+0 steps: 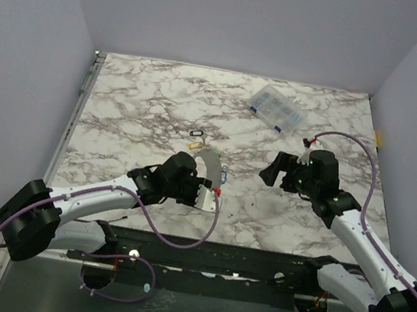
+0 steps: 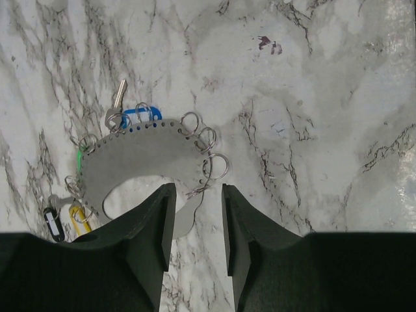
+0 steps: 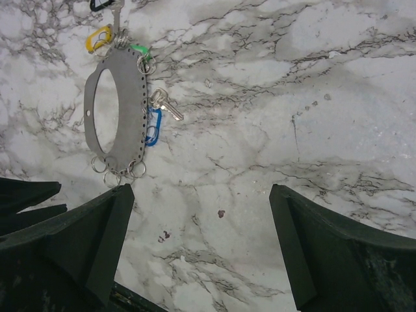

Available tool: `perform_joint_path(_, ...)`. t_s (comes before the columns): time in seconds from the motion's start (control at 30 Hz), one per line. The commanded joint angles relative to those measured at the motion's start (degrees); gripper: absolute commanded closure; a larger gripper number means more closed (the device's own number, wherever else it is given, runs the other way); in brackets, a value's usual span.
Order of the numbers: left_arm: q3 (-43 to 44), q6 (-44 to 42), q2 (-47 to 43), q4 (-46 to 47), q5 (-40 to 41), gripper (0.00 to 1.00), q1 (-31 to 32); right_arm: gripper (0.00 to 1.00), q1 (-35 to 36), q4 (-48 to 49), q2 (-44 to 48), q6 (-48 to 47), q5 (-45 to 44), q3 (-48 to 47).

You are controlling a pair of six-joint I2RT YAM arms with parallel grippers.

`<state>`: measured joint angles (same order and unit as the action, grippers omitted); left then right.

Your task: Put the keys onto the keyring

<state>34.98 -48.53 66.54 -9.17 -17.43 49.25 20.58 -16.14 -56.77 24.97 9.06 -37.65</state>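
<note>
Left tool (image 2: 198,195): half-open, hovering above the keyring (image 2: 140,153) rim at lower centre of frame, not clamped.
Right tool (image 3: 201,195): spread wide, empty.
Keys (image 2: 140,116): clustered along the keyring's upper-left edge.
Risk: pinching a wire loop instead of the rim; flat keyring skidding across the tabletop (image 2: 312,97).
</note>
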Motion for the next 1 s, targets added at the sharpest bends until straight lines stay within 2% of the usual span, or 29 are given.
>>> perform_joint_path(0.0, 1.9, -8.5, 3.8, 0.1, -6.0, 0.61, 0.3, 0.02, 0.3, 2.2, -0.9, 0.1, 1.3, 1.3)
perform_joint_path(0.37, 6.6, -13.6, 13.3, -0.6, -4.6, 0.64, 0.3, 0.02, 0.3, 2.2, -2.3, -1.3, 1.7, 0.8)
perform_joint_path(0.5, 8.6, -7.9, 13.3, -1.4, -1.1, 0.64, -0.5, 0.02, 0.3, 1.7, -2.0, -1.3, 1.6, 0.8)
perform_joint_path(0.6, 9.0, -1.0, 10.6, -1.5, 1.7, 0.62, -1.0, 0.02, 0.3, 1.7, -1.5, -1.1, 1.6, 0.8)
perform_joint_path(0.8, 9.1, 20.8, 5.1, -0.8, 7.0, 0.54, -1.0, 0.02, 0.9, 2.2, -2.5, -0.8, 3.0, 0.4)
perform_joint_path(0.9, 9.9, 33.8, 3.9, -1.1, 17.7, 0.54, -1.2, 0.02, 2.5, 2.7, -3.1, -1.4, 3.3, -0.2)
perform_joint_path(0.97, 9.8, 39.5, 2.7, -1.3, 23.8, 0.54, -1.6, 0.02, 4.0, 2.8, -3.7, -1.6, 3.0, -0.7)
